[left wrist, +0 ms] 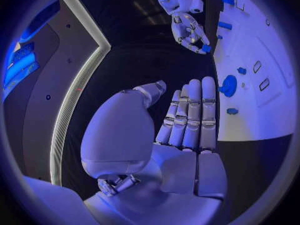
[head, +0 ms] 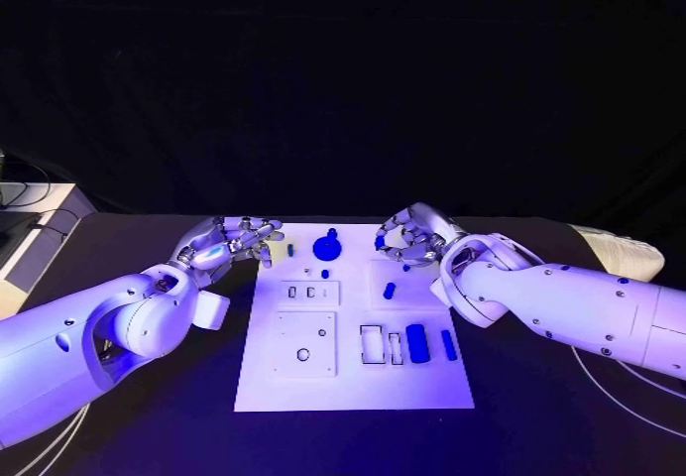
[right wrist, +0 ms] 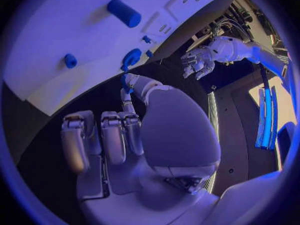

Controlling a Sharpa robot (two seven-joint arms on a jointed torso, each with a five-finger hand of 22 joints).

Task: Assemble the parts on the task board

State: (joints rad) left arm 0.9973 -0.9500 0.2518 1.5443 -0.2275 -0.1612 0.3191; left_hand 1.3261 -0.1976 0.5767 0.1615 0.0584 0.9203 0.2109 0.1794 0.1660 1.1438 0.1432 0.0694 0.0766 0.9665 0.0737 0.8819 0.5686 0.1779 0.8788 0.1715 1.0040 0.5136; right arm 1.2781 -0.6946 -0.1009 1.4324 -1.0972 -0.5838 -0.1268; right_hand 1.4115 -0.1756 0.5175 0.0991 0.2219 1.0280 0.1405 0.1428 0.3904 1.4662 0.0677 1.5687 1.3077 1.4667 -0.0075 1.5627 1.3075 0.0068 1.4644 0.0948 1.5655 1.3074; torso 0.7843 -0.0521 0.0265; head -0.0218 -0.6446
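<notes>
Nearest the robot, at about 4 o'clock on the board (head: 272, 392), two loose blue bars lie side by side. The thick bar (head: 416, 342) and the thin bar (head: 449, 344) both have their long axes along the 6-to-12 line, just beside two open slots (head: 382, 345) cut the same way. Further out, a short peg (head: 389, 291) lies at about 2 o'clock, tilted slightly off that line. A round knob (head: 327, 246) stands at 12 o'clock near the far edge.

At the far edge, the left hand (head: 229, 243) hovers off the board's 11 o'clock corner. It is released, its fingers (left wrist: 190, 115) extended side by side and holding nothing. The right hand (head: 411, 238) hovers over the 1 o'clock corner with its fingers curled in. It seems to pinch a thin blue sliver (right wrist: 125, 82) at its fingertips, though the grasp is small and partly hidden. The sliver's long axis runs on from the fingertip towards the board; which end leads cannot be told.

The main risk is judged to lie in that pinch. A light hold on so slim a piece could let it twist or slip, so that it meets its seat askew and jams or drops. The knob is close to the right hand, and a low sweep could knock it. The loose bars could roll if the board is jolted.
</notes>
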